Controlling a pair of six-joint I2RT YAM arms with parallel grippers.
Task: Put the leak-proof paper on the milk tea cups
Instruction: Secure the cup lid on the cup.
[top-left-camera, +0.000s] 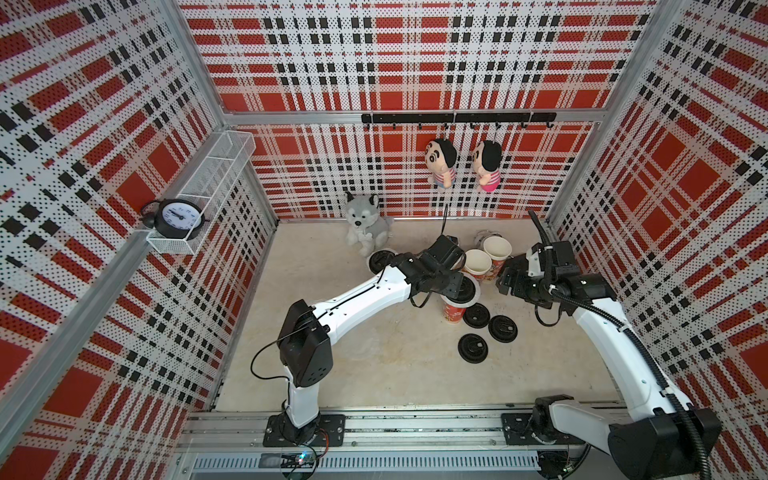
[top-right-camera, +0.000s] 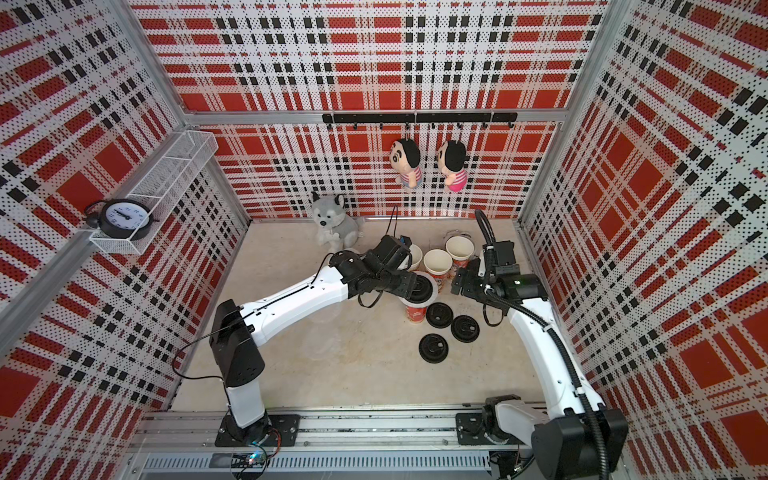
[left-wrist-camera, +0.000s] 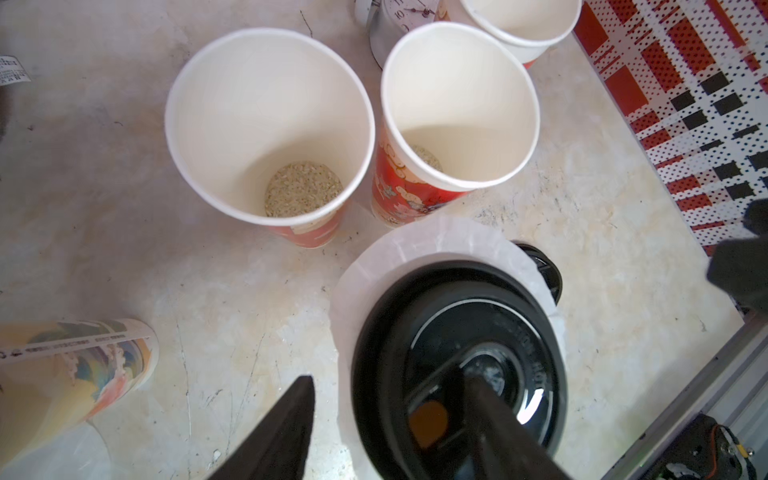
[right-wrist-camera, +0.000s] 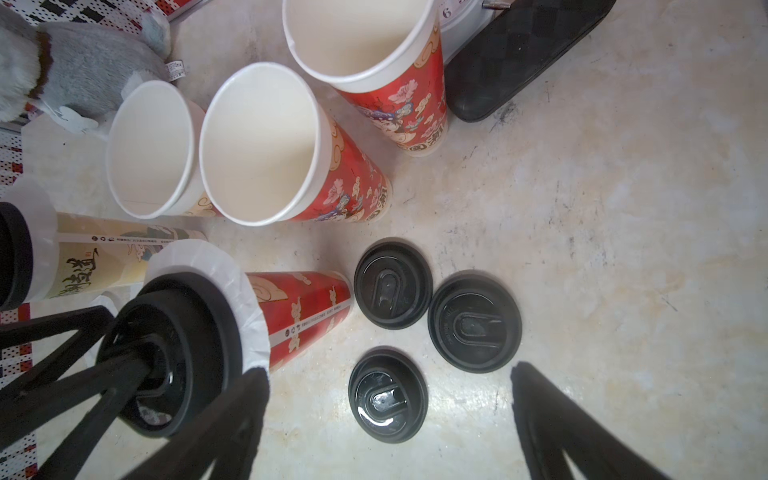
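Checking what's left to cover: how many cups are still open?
3, in a row: first cup by the plush husky, middle cup, end cup. None appears hidden.

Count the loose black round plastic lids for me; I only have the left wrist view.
Observer: Three black round plastic lids lie flat beside the capped red paper cup.
Operator: Report the pale cream paper cup's top.
Observer: The pale cream paper cup wears a thin whitish paper sheet under a black lid.
Operator: Give the right tool's state.
Observer: The right tool stands open and empty above those lids.
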